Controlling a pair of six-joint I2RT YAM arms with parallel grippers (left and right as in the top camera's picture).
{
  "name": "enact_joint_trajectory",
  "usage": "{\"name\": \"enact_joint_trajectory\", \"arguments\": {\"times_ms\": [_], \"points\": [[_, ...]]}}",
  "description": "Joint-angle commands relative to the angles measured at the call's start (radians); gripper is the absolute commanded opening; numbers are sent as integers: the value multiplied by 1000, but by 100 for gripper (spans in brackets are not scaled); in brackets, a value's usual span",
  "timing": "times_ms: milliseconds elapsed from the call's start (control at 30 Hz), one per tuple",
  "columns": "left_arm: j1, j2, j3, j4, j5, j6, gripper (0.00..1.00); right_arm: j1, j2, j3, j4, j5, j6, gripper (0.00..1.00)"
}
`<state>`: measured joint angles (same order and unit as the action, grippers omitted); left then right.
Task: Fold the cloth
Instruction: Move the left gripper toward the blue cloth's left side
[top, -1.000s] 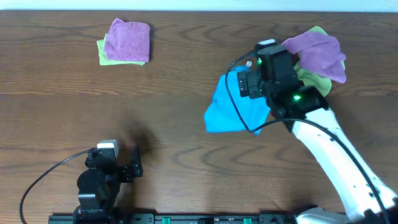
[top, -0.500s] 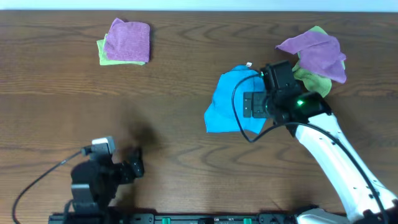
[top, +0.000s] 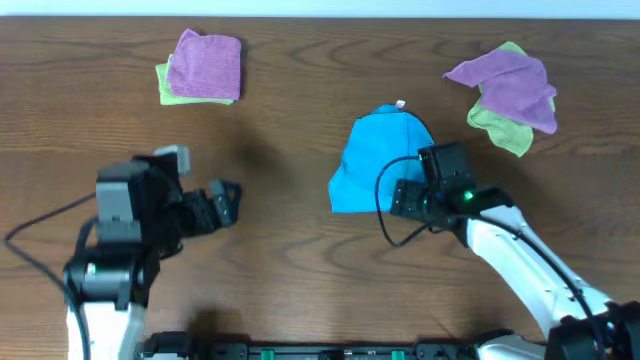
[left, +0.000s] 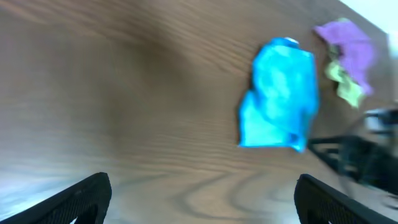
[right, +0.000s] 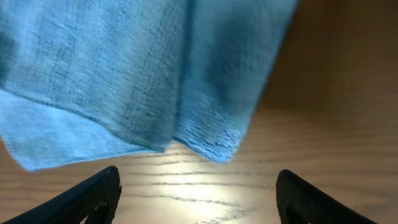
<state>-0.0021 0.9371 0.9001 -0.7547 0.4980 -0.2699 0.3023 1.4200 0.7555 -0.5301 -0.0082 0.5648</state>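
The sky-blue cloth (top: 375, 160) lies crumpled on the table right of centre, with its white tag (top: 400, 104) at the far edge. It also shows in the left wrist view (left: 280, 93) and fills the top of the right wrist view (right: 137, 68). My right gripper (top: 398, 200) is open and empty at the cloth's near right edge, its fingertips just short of the hem (right: 198, 196). My left gripper (top: 228, 200) is open and empty at the left, well away from the cloth (left: 202, 199).
A folded purple cloth on a light green one (top: 205, 68) sits at the far left. A loose purple cloth (top: 510, 85) over a light green one (top: 498, 128) lies at the far right, beyond the blue cloth.
My right gripper came down to the blue cloth. My left arm rose from the near edge and moved forward and right.
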Motion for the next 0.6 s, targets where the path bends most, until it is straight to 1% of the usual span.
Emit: {"name": "enact_joint_trajectory", "arguments": {"times_ms": [0, 100, 167, 267, 467, 567], "points": [[-5, 73, 46, 13, 167, -9, 95, -27, -1, -51, 42, -7, 77, 78], [-5, 120, 45, 15, 237, -85, 95, -54, 0, -91, 109, -7, 79, 77], [-5, 148, 45, 35, 236, -151, 95, -72, 0, -108, 143, -7, 79, 74], [-5, 179, 45, 41, 238, -212, 95, -97, 0, -119, 171, -6, 79, 72], [-5, 217, 45, 53, 304, -218, 95, -127, 11, -124, 205, -3, 78, 70], [-5, 219, 45, 53, 308, -238, 95, -127, 29, -124, 227, -7, 80, 70]]}}
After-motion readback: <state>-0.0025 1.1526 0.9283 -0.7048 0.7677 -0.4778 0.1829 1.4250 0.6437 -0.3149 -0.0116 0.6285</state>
